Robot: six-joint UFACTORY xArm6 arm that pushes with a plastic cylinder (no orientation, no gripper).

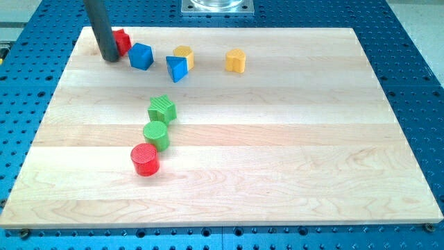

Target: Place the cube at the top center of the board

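Pale wood board (291, 160) flat on blue perforated counter (416, 62), long edge along view's bottom. Near half mostly plain planks, grain running left-right.

Nearest, left of centre: red cylinder (145, 160), upright. Just behind, touching or nearly so: green cylinder (157, 135), upright. Behind that, close again: green block (162, 109), ribbed top, exact shape hard to call. Together a short line leaning toward view's top right.

Farther back, a row near board's top edge. Toward the middle: yellow block (236, 61), alone, well apart from the rest. Left of it: blue triangular block (177, 69) pressed against yellow block no. 2 (184, 54), which sits behind it, partly hidden. Left again, w/ a small gap: blue cube (141, 56), turned a bit corner-on, in top left area, well left of top centre.

Top left corner: dark rod (97, 24) dropping in from view's top edge, leaning slightly, lower end toward view's right. At its end, my tip (109, 60) down at board level, just left of blue cube, narrow gap, contact not clear. Red block (123, 42) right behind rod, partly covered, shape not readable. Plain rod only: no fingers on it, so nothing clenched or released.

Beyond board, top centre: metal base plate (217, 5), cropped.
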